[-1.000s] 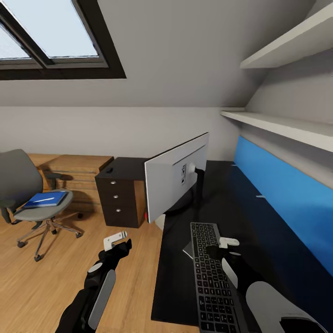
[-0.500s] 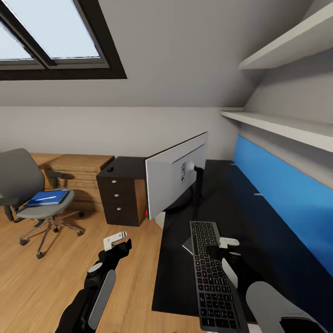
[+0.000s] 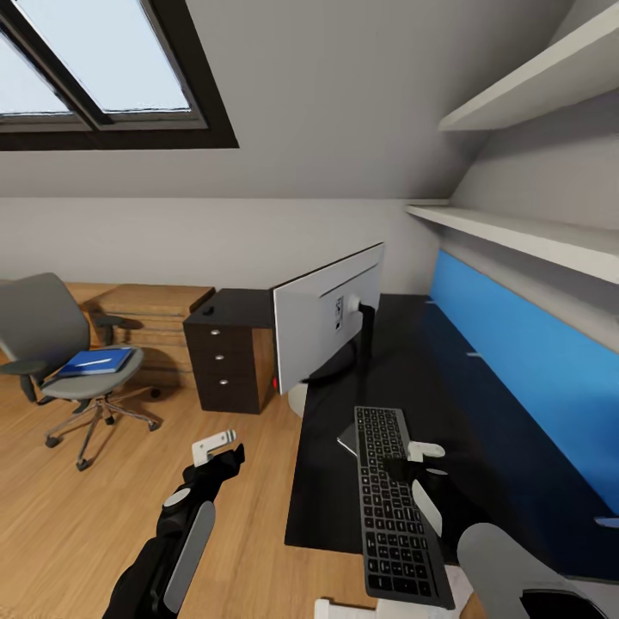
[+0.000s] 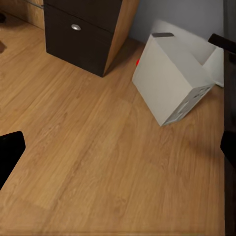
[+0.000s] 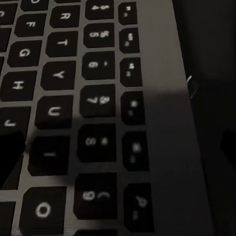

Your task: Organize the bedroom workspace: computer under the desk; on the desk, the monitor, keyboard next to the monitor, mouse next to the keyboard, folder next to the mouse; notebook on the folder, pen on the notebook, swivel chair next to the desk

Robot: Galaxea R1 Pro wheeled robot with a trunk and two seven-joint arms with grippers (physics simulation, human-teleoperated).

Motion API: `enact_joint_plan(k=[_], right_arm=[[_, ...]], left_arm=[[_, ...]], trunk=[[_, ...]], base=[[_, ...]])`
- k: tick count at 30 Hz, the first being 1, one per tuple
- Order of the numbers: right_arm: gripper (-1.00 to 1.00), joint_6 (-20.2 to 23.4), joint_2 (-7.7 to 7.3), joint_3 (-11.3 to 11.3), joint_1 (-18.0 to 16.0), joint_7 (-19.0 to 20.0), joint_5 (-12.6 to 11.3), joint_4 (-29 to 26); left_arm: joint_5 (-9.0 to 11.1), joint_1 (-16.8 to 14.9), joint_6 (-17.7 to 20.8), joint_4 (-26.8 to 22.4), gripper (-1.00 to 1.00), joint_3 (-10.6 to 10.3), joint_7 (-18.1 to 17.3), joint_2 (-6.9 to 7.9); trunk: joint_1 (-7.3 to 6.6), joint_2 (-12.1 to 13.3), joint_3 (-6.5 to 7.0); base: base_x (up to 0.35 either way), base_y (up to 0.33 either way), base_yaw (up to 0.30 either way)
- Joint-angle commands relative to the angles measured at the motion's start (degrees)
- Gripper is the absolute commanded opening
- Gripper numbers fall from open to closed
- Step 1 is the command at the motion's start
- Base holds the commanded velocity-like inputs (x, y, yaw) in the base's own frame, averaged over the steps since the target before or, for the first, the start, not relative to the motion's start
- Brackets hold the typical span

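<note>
Workspace task, partway through. The monitor (image 3: 331,322) stands on the black tabletop (image 3: 447,404) near its left edge, silver-white back toward the camera. The keyboard (image 3: 391,499) lies lengthwise on the tabletop in front of the monitor, its near end overhanging the front edge; a grey sheet, possibly the notebook, shows from under its far left corner. The right gripper (image 3: 423,460) sits at the keyboard's right edge; in the right wrist view the keys (image 5: 98,103) lie directly beneath the camera. Whether this gripper pinches the keyboard or merely rests on it cannot be told. The left gripper (image 3: 215,447) hovers over the wooden floor (image 3: 77,516) left of the tabletop, its dark fingertips (image 4: 10,150) spread apart and empty.

The computer (image 4: 172,81), a light grey box, lies tilted on the floor beside the drawer unit (image 3: 228,361), at the tabletop's left side and seemingly not yet fully under it. The blue folder (image 3: 93,361) lies on the swivel chair (image 3: 60,352), a white stick that may be the pen upon it; the chair stands well apart from the tabletop. Judged remaining: mouse, folder, notebook, pen, chair.

Open room: the tabletop's right half, along the blue wall panel (image 3: 516,352), is bare; the floor between chair and tabletop is open.
</note>
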Motion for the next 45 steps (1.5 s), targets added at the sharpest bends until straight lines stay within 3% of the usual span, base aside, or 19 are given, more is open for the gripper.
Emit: enact_joint_plan(k=[1,7,14,27,32,45], right_arm=[[1.0,0.24,0.03,-0.08,0.03,-0.23,-0.65,0.31],[1.0,0.23,-0.02,-0.09,0.03,-0.23,-0.65,0.29],[1.0,-1.55,-0.03,-0.15,0.03,-0.17,-0.71,-0.4],[1.0,-0.71,-0.14,-0.37,0.44,-0.13,-0.9,-13.32],[1.0,3.72,-0.08,-0.42,1.92,-0.06,-1.21,-19.77],[1.0,5.43,0.35,-0.64,2.55,-0.1,-2.28,-21.65]], left_arm=[[0.6,-0.04,0.17,-0.09,1.0,-0.09,0.5,0.02],[0.6,-0.04,0.17,-0.09,1.0,-0.09,0.5,0.02],[0.6,-0.04,0.16,-0.09,1.0,-0.09,0.5,0.03],[0.6,-0.04,0.04,0.08,1.0,0.07,0.65,0.1],[0.53,-0.04,0.01,0.08,1.0,2.26,0.67,0.03],[0.51,-0.04,0.01,0.08,1.0,2.79,0.6,0.02]], trunk=[[-0.01,-0.04,-0.08],[-0.01,-0.04,-0.08],[-1.55,2.77,1.18],[-4.4,7.98,3.51],[-5.5,9.99,4.41],[-8.36,15.2,6.74]], base=[[-0.172,0.0,0.0],[-0.085,0.0,0.0],[-0.006,0.0,0.0],[0.0,0.0,0.0],[-0.02,0.0,0.0],[-0.277,0.0,0.0]])
